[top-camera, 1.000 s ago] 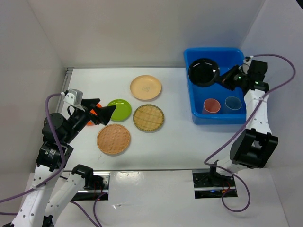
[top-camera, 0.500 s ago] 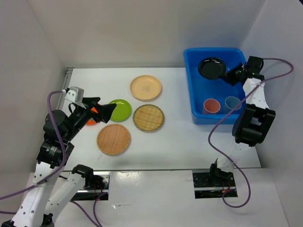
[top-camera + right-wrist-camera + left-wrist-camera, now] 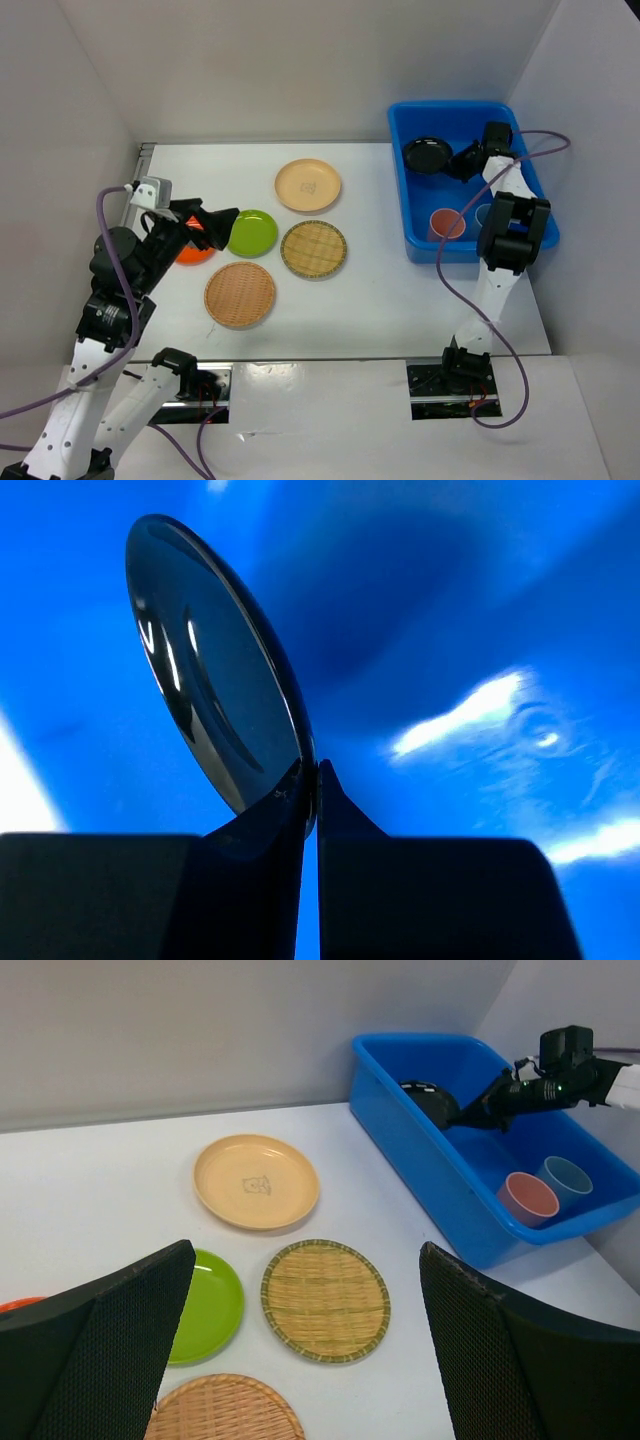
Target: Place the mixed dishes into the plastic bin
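Your right gripper (image 3: 312,780) is pinched on the rim of the black bowl (image 3: 210,670), tilted inside the blue bin (image 3: 450,112), and your left gripper (image 3: 205,228) hovers, jaws spread wide, beside the lime green plate (image 3: 252,232).

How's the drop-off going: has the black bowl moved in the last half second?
Yes. The black bowl shifted left, toward the blue bin's left wall and away from its right wall.

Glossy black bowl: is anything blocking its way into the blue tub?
Nothing visible. The right gripper pinches the glossy black bowl inside the blue plastic bin's far end; pink cup and blue cup stand nearer.
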`<state>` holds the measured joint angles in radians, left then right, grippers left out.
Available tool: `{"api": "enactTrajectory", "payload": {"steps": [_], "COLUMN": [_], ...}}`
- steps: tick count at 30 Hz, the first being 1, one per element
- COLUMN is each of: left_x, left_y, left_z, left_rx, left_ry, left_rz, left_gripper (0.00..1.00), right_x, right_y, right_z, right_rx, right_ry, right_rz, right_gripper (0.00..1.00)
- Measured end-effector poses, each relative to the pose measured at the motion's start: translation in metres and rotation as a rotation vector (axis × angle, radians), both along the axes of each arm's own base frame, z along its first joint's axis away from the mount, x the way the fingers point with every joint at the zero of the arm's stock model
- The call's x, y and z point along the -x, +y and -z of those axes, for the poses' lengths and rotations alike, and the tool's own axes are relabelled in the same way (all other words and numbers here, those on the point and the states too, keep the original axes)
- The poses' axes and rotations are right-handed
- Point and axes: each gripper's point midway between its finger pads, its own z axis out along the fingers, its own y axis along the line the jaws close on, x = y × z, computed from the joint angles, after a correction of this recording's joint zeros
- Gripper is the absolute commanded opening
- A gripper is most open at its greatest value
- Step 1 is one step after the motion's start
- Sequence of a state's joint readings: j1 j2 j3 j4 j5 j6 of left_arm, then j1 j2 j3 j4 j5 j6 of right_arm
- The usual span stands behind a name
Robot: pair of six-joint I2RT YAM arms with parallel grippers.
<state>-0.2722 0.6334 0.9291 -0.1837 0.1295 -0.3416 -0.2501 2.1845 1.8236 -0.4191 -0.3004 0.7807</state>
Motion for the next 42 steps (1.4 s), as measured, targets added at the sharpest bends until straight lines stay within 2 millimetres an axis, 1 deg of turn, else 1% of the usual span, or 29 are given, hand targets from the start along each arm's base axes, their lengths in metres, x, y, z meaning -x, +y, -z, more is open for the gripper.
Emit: {"api": "enactTrajectory", "payload": {"steps": [3,8,10,11,13,17,20,21,23,24,28,30,32,33,34,35,37,38,40,41,42], "left_x": [0.002,0.005,0.004,0.004,0.004,0.009,0.013,0.014,0.016,0.016,0.018,0.019,0.021,0.021,0.022,0.023,0.024,0.025,0.025,0.024,0.024], "left_y": [0.006,0.012,0.014,0.014,0.015,0.018,0.021,0.022,0.022,0.022,0.023,0.023,0.023,0.023,0.024,0.024,0.024,0.024,0.025,0.026,0.027], "left_z": [-0.002,-0.006,-0.004,-0.003,0.000,0.000,-0.006,-0.007,-0.009,-0.010,-0.010,-0.012,-0.013,-0.013,-0.013,-0.014,-0.015,-0.015,-0.015,-0.015,-0.015], "left_rx": [0.001,0.003,-0.005,-0.012,-0.019,-0.021,-0.014,-0.012,-0.010,-0.009,-0.008,-0.006,-0.005,-0.004,-0.003,-0.002,0.001,0.001,0.002,0.004,0.004], "left_ry": [-0.010,-0.025,-0.020,-0.016,-0.007,-0.005,-0.023,-0.029,-0.035,-0.037,-0.040,-0.045,-0.049,-0.050,-0.052,-0.054,-0.059,-0.061,-0.060,-0.059,-0.060], "left_rz": [-0.029,-0.059,-0.067,-0.070,-0.074,-0.085,-0.092,-0.093,-0.093,-0.093,-0.093,-0.093,-0.093,-0.093,-0.093,-0.093,-0.093,-0.093,-0.096,-0.103,-0.110], "left_gripper": [0.99,0.99,0.99,0.99,0.99,0.99,0.99,0.99,0.99,0.99,0.99,0.99,0.99,0.99,0.99,0.99,0.99,0.99,0.99,0.99,0.99], "right_x": [-0.002,-0.008,-0.008,-0.007,-0.007,-0.011,-0.013,-0.014,-0.017,-0.017,-0.009,-0.005,-0.005,-0.006,-0.008,-0.010,-0.011,-0.011,-0.002,0.009,0.023], "right_y": [-0.004,-0.009,-0.010,-0.011,-0.011,-0.012,-0.012,-0.013,-0.014,-0.017,-0.023,-0.025,-0.026,-0.023,-0.016,-0.004,0.035,0.062,0.125,0.163,0.196], "right_z": [0.025,0.050,0.055,0.057,0.057,0.051,0.044,0.040,0.031,0.027,0.015,0.004,-0.017,-0.033,-0.049,-0.071,-0.118,-0.145,-0.196,-0.218,-0.232], "right_rx": [-0.004,-0.003,-0.001,0.001,0.002,0.025,0.046,0.059,0.089,0.106,0.163,0.193,0.254,0.290,0.324,0.363,0.427,0.453,0.473,0.463,0.450], "right_ry": [0.045,0.080,0.094,0.101,0.109,0.102,0.105,0.103,0.094,0.090,0.110,0.114,0.101,0.082,0.059,0.021,-0.070,-0.130,-0.264,-0.326,-0.369], "right_rz": [0.023,0.041,0.051,0.057,0.066,0.080,0.081,0.082,0.079,0.079,0.082,0.077,0.070,0.060,0.039,0.012,-0.072,-0.121,-0.239,-0.313,-0.385], "right_gripper": [0.00,0.01,0.08,0.15,0.22,0.34,0.53,0.63,0.71,0.78,0.86,0.86,0.87,0.87,0.87,0.87,0.87,0.87,0.87,0.87,0.87]}}
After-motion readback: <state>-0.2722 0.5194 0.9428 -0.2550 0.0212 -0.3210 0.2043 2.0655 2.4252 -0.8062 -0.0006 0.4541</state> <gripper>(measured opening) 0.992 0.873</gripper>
